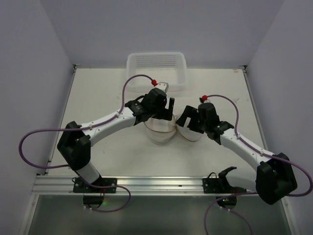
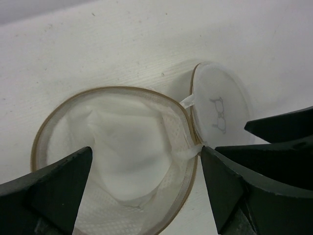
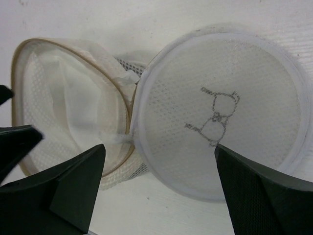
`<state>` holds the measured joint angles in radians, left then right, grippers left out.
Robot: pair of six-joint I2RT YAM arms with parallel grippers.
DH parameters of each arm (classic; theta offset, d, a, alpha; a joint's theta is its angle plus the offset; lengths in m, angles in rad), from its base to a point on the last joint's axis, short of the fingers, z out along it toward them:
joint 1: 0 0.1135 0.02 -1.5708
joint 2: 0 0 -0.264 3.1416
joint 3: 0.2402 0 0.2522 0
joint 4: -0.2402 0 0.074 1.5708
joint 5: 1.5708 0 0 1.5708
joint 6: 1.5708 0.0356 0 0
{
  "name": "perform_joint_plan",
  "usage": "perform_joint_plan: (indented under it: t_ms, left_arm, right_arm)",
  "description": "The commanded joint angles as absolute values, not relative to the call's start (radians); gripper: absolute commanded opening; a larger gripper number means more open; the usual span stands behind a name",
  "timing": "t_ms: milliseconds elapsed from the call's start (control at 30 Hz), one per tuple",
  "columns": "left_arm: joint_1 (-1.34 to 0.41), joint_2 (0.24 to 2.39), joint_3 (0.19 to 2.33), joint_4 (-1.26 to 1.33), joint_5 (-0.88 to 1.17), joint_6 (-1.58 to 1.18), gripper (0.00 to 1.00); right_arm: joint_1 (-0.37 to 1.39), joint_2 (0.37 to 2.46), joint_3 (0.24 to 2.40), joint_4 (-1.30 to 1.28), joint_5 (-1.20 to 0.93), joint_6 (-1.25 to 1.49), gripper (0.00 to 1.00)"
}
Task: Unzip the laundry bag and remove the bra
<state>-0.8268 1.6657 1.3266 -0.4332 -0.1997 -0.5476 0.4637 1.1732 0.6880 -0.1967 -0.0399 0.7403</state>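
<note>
Laundry bag [image 2: 168,115] unzipped, lid [image 3: 220,117] flipped right.
Left gripper [image 2: 146,156] and right gripper [image 3: 160,152] spread wide, grasping nothing; white bra [image 2: 128,147] inside.

Spread wide: left claw [image 2: 146,152], right claw [image 3: 160,147].

White table [image 1: 98,98], open laundry bag [image 1: 160,133] centre, basket [image 1: 156,66] seemingly on far edge
</note>
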Motion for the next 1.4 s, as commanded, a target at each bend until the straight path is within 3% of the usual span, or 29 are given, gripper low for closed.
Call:
perform_joint_plan:
  t_ms: [0,333,433,567,600,700,833,1367]
  left_arm:
    - [-0.802,1.597,1.290,-0.376,-0.230,-0.583,0.96]
    - [-0.782,1.617,1.272,-0.382,-0.204,-0.581,0.95]
    - [-0.779,1.626,1.273,-0.379,-0.189,-0.580,0.95]
    - [-0.779,1.641,1.275,-0.376,-0.170,-0.580,0.94]
    - [-0.779,1.643,1.275,-0.376,-0.160,-0.580,0.94]
    - [-0.779,1.652,1.279,-0.376,-0.141,-0.580,0.94]
    - [-0.779,1.670,1.290,-0.380,-0.107,-0.575,0.94]
    - [-0.787,1.867,1.354,-0.436,-0.160,-0.589,1.00]
  right_arm:
    - [0.460,1.251,0.761,-0.112,-0.057,0.715,0.94]
    - [0.472,1.428,0.833,-0.089,-0.094,0.690,0.93]
    - [0.479,1.442,0.824,-0.087,-0.083,0.689,0.86]
    - [0.479,1.444,0.804,-0.098,-0.055,0.692,0.57]
    - [0.479,1.437,0.798,-0.104,-0.052,0.690,0.40]
    - [0.479,1.395,0.790,-0.109,-0.037,0.672,0.14]
    - [0.477,1.333,0.785,-0.109,-0.040,0.649,0.00]
    - [0.497,1.267,0.761,-0.064,-0.118,0.640,0.00]
